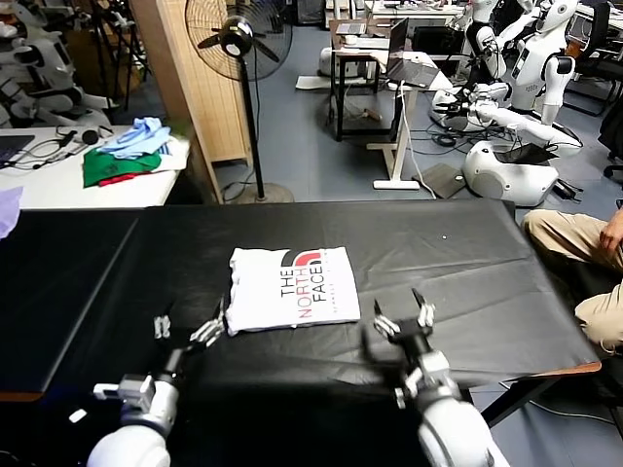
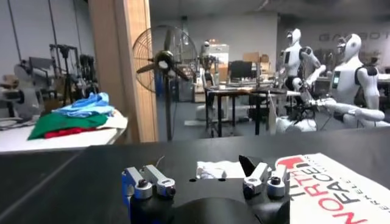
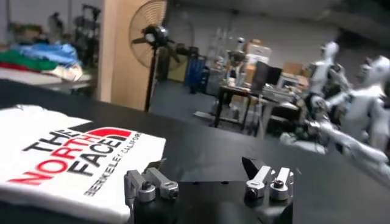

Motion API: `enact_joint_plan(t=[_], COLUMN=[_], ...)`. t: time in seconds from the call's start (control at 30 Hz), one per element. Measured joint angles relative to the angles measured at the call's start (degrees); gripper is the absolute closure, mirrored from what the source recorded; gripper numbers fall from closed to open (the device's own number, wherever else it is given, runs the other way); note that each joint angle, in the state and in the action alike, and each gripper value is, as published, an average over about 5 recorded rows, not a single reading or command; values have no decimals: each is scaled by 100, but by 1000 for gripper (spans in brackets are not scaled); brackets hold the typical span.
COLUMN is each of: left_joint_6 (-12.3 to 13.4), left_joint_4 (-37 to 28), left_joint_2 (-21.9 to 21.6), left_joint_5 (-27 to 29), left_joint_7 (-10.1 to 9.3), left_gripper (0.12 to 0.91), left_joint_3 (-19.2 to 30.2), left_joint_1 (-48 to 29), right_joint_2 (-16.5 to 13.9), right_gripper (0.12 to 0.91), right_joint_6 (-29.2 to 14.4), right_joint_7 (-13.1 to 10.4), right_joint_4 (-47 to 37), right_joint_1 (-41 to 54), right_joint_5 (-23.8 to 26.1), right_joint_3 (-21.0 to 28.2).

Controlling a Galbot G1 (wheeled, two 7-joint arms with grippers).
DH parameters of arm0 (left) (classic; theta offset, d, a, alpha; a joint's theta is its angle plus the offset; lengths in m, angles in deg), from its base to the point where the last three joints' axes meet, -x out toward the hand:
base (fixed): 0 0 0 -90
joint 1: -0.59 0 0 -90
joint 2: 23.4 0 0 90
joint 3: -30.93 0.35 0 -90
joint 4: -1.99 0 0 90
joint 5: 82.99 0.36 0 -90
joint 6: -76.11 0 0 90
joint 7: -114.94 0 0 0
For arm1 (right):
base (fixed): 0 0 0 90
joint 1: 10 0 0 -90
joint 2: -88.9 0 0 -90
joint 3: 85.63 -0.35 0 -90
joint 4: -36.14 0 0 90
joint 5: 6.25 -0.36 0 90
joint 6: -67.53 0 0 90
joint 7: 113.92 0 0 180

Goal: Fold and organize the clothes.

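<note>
The clothes, a white T-shirt (image 1: 292,289) with the black-and-red North Face print up, lie folded into a neat rectangle on the black table (image 1: 467,263). My left gripper (image 1: 190,326) hovers open just off the shirt's near left corner, touching nothing. Open as well, my right gripper (image 1: 400,314) stands to the right of the shirt's near right corner with nothing between its fingers. The left wrist view shows the shirt (image 2: 341,192) beside the open left gripper (image 2: 207,167). In the right wrist view the shirt (image 3: 67,152) lies apart from the open right gripper (image 3: 207,164).
A pile of blue, green and red garments (image 1: 128,151) sits on a white table (image 1: 78,185) at the back left. A standing fan (image 1: 240,44) and a wooden pillar (image 1: 195,88) rise behind the black table. A seated person's legs (image 1: 584,253) are at its right end.
</note>
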Motion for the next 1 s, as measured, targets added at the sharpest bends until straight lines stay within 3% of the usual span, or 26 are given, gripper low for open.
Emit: enact_joint_plan(t=[0.2, 0.37, 0.47, 0.77, 1.0], left_joint_6=[-28, -88, -259, -976, -1175], left_joint_4=[325, 547, 680, 1194, 1408], left_joint_2=[-99, -100, -98, -30, 7], left_joint_5=[-118, -242, -406, -743, -775], left_joint_7=[-98, 4, 73, -68, -50], left_gripper=[232, 232, 232, 232, 232], left_joint_3=[-146, -330, -467, -789, -949], left_joint_1=[693, 1237, 1502, 2037, 2162], right_joint_2=[28, 24, -3, -26, -23], right_gripper=[227, 227, 227, 227, 227], right_joint_6=[-449, -532, -467, 73, 235], right_joint_7=[-280, -376, -408, -709, -730], right_joint_4=[558, 927, 1161, 1702, 1849], right_joint_1=[-1247, -2034, -2449, -3084, -3177], right_joint_5=[-6, 69, 77, -146, -172], right_joint_3=[-376, -499, -544, -537, -533])
